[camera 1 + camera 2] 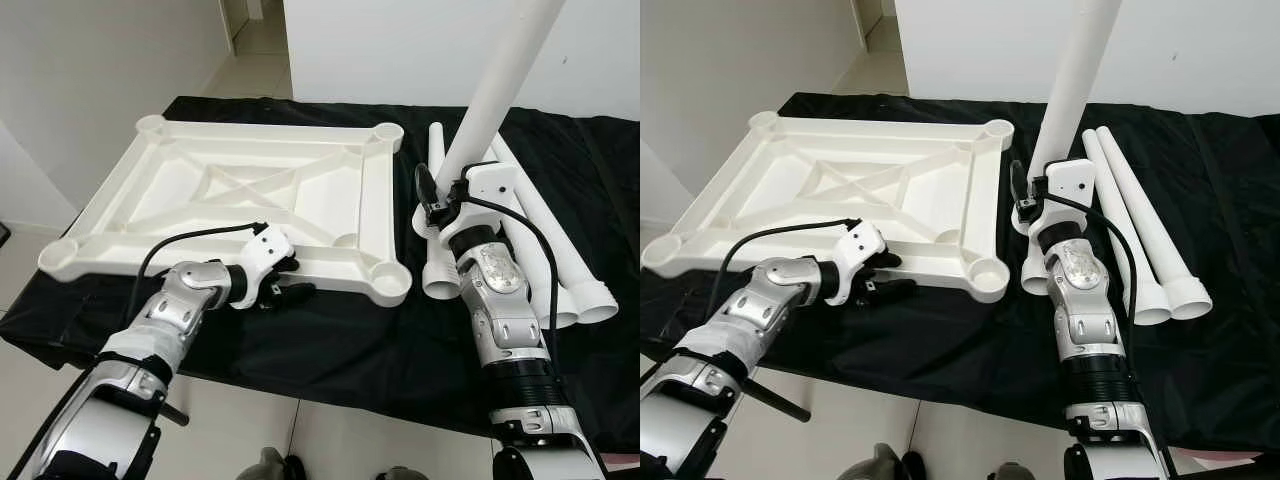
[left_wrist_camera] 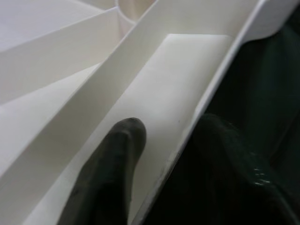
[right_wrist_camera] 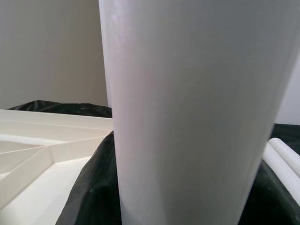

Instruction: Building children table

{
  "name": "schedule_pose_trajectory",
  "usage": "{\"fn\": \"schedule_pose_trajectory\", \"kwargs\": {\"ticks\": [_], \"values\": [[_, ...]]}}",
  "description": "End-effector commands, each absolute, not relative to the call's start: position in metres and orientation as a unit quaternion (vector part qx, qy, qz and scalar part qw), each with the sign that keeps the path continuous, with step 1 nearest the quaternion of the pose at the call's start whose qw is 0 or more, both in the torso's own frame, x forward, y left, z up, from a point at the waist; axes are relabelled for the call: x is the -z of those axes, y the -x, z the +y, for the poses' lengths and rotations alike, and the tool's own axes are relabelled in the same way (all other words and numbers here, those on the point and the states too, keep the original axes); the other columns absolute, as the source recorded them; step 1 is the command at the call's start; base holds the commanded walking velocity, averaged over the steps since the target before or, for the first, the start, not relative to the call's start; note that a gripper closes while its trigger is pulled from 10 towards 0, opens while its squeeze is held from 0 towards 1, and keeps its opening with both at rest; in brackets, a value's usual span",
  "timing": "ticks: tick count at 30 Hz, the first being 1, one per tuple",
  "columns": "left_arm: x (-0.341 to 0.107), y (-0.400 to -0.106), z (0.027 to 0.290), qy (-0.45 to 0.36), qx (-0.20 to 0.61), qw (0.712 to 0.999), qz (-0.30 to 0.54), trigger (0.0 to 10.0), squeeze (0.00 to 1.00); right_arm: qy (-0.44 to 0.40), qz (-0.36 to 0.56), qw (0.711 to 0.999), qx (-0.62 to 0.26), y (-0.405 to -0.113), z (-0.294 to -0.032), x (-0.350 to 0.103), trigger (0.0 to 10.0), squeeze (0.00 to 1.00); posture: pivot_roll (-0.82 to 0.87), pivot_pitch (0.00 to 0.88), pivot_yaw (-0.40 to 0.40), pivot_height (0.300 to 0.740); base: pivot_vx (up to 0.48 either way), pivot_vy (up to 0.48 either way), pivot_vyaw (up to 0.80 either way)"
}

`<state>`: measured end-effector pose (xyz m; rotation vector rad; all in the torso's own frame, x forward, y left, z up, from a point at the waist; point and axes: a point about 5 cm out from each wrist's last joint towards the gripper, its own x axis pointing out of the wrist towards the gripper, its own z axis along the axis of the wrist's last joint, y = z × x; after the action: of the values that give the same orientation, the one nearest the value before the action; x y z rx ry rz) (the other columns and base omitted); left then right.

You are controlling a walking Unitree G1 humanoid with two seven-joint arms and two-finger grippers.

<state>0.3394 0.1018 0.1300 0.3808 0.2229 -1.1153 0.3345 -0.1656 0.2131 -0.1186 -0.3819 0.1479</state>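
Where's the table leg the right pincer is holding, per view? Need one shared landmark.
Left eye: held leg rises from the right pincer out the top edge, right of centre.
Right eye: same leg, just right of centre.
Left wrist: not in it; the left pincer fingers straddle the tabletop edge.
Right wrist: leg up close, centre.
Landmark: upturned white tabletop.

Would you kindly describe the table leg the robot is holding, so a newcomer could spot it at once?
On the black cloth, right of the upturned white plastic tabletop, lie several white tubular legs. The held white leg is gripped by the right gripper. Unlike its neighbours lying flat, it stands up, rising out of the picture's top.
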Motion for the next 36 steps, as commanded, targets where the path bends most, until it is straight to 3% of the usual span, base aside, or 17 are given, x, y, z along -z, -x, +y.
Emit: {"fn": "schedule_pose_trajectory", "kwargs": {"ticks": [1, 5, 6, 8, 9, 10, 16, 17, 18, 23, 24, 36], "values": [[-0.121, -0.338, 0.106, -0.158, 0.498, 0.844, 0.119, 0.0, 0.0, 0.059, -0.198, 0.976, -0.075, -0.334, -0.163, -0.217, 10.0, 0.0, -0.12, 0.091, 0.131, 0.74, 0.0, 0.0, 0.0], [-0.125, -0.338, 0.098, -0.15, 0.49, 0.853, 0.099, 0.0, 0.0, 0.058, -0.198, 0.976, -0.076, -0.334, -0.163, -0.217, 10.0, 0.0, -0.12, 0.091, 0.129, 0.74, 0.0, 0.0, 0.0], [-0.126, -0.339, 0.096, -0.15, 0.483, 0.858, 0.094, 3.2, 0.0, 0.058, -0.197, 0.976, -0.077, -0.334, -0.162, -0.217, 10.0, 0.0, -0.12, 0.091, 0.129, 0.74, 0.0, 0.0, 0.0], [-0.126, -0.339, 0.095, -0.149, 0.479, 0.86, 0.091, 3.2, 0.0, 0.057, -0.197, 0.976, -0.077, -0.334, -0.162, -0.217, 10.0, 0.0, -0.12, 0.095, 0.126, 0.74, 0.0, 0.0, 0.0], [-0.126, -0.34, 0.094, -0.154, 0.473, 0.863, 0.087, 8.4, 0.0, 0.056, -0.196, 0.976, -0.079, -0.334, -0.161, -0.217, 10.0, 0.0, -0.12, 0.095, 0.126, 0.74, 0.0, 0.0, 0.0], [-0.125, -0.34, 0.095, -0.158, 0.465, 0.867, 0.088, 10.0, 0.0, 0.056, -0.195, 0.976, -0.08, -0.334, -0.161, -0.216, 10.0, 0.0, -0.12, 0.098, 0.121, 0.74, 0.0, 0.0, 0.0], [-0.124, -0.34, 0.101, -0.16, 0.451, 0.874, 0.088, 10.0, 0.0, 0.051, -0.188, 0.977, -0.089, -0.334, -0.158, -0.215, 10.0, 0.0, -0.11, 0.1, 0.114, 0.74, 0.0, 0.0, 0.0], [-0.125, -0.339, 0.102, -0.156, 0.451, 0.875, 0.085, 10.0, 0.97, 0.051, -0.186, 0.977, -0.09, -0.334, -0.158, -0.215, 10.0, 0.0, -0.11, 0.101, 0.111, 0.74, 0.0, 0.0, 0.0], [-0.126, -0.338, 0.103, -0.152, 0.452, 0.875, 0.083, 10.0, 1.0, 0.051, -0.185, 0.977, -0.09, -0.334, -0.158, -0.214, 10.0, 0.0, -0.11, 0.101, 0.11, 0.74, 0.0, 0.0, 0.0], [-0.132, -0.336, 0.105, -0.147, 0.447, 0.88, 0.07, 10.0, 1.0, 0.052, -0.181, 0.978, -0.095, -0.335, -0.155, -0.214, 10.0, 0.0, -0.11, 0.1, 0.104, 0.74, 0.0, 0.0, 0.0], [-0.138, -0.334, 0.102, -0.135, 0.446, 0.882, 0.06, 10.0, 0.0, 0.054, -0.179, 0.978, -0.097, -0.335, -0.154, -0.213, 10.0, 0.0, -0.11, 0.102, 0.102, 0.74, 0.0, 0.0, 0.0], [-0.179, -0.323, 0.077, -0.091, 0.439, 0.894, -0.011, 10.0, 0.0, 0.072, -0.162, 0.974, -0.138, -0.334, -0.144, -0.206, 10.0, 0.0, -0.1, 0.105, 0.084, 0.74, 0.0, 0.0, 0.0]]}}
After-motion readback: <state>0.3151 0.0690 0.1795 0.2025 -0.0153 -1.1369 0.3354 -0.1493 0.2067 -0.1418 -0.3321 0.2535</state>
